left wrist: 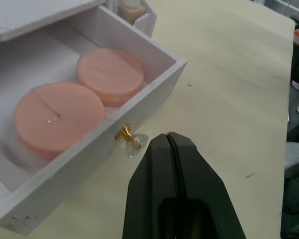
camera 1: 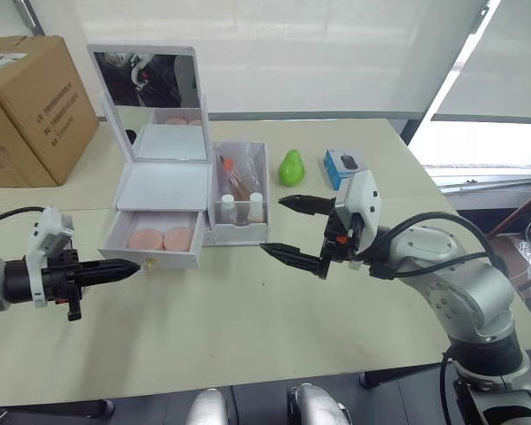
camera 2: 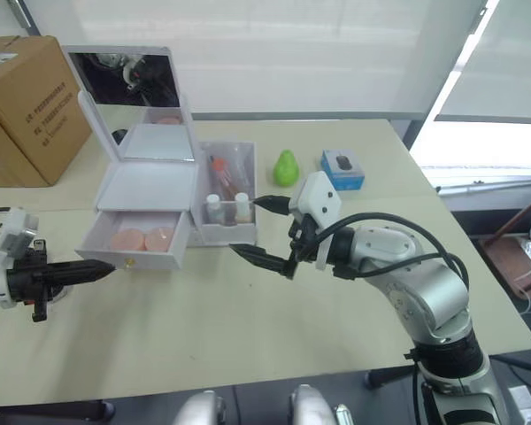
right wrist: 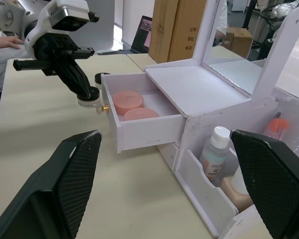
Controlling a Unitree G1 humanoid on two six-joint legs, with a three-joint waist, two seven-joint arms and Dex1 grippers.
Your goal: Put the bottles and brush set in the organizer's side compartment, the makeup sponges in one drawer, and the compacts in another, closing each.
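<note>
Pointing at the drawer's gold knob point(left wrist: 123, 133), the left gripper point(left wrist: 168, 141) has its fingers pressed together, tips just beside the knob. The drawer point(camera 1: 150, 258) of the organizer point(camera 1: 164, 186) stands pulled out, two pink compacts point(camera 1: 162, 238) lying inside. Beside the organizer's side compartment point(camera 1: 240, 232), which holds bottles point(camera 1: 228, 207), the right gripper point(camera 1: 288, 227) hangs spread wide, holding nothing.

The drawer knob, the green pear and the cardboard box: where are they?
drawer knob point(left wrist: 123, 134): left wrist view, on its gold stem.
green pear point(camera 1: 290, 168): left eye view, on its body.
cardboard box point(camera 1: 31, 106): left eye view, on its front face.
</note>
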